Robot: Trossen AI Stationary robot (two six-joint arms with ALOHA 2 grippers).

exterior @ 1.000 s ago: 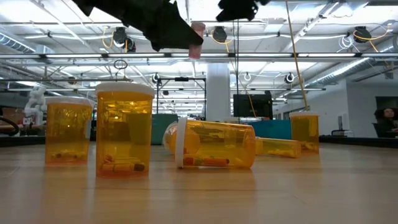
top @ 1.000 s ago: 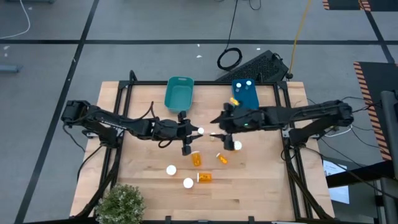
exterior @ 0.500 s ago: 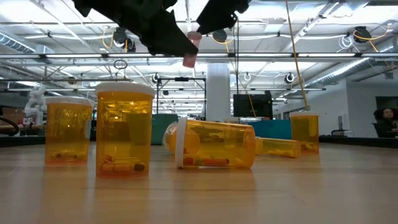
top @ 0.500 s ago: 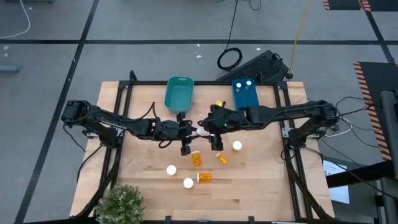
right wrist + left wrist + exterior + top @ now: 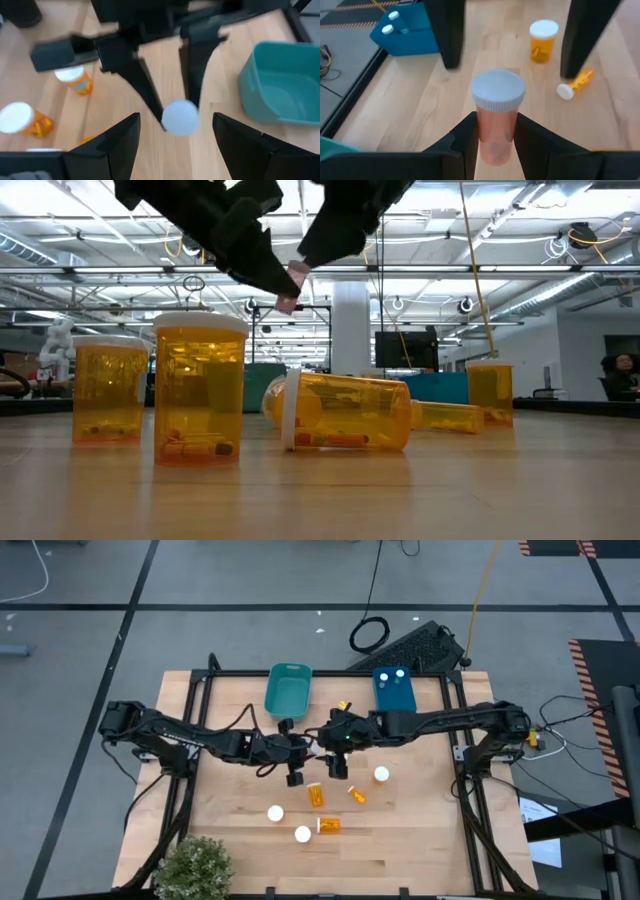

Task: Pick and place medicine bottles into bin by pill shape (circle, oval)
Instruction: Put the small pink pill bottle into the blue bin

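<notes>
My left gripper [image 5: 303, 750] is shut on a pale orange medicine bottle [image 5: 494, 131] with a white cap [image 5: 498, 90], held above the middle of the table. My right gripper [image 5: 333, 747] faces it from the table's right. It is open, and its fingers [image 5: 117, 145] stand on either side of the cap [image 5: 180, 117] without touching it. Several more orange medicine bottles stand or lie on the wood nearer the front, among them one lying on its side [image 5: 345, 412] and one upright [image 5: 198, 392]. My left gripper pinches the bottle's orange body [image 5: 492, 145] between its two fingers, below the cap. The fingers reach in slanting down from the table's left and lie along the bottle. The cap end sticks out past the fingertips toward the right gripper. The bottle is clear of the table.
A teal bin [image 5: 287, 690] and a blue bin [image 5: 394, 690] holding two bottles stand at the far edge. A potted plant [image 5: 195, 865] sits at the near left corner. Bare wood lies to the left.
My right gripper has moved toward the table's left, up to the held bottle, until its open fingers flank the cap. My left gripper has kept its hold, and the bottle has sunk a little.
</notes>
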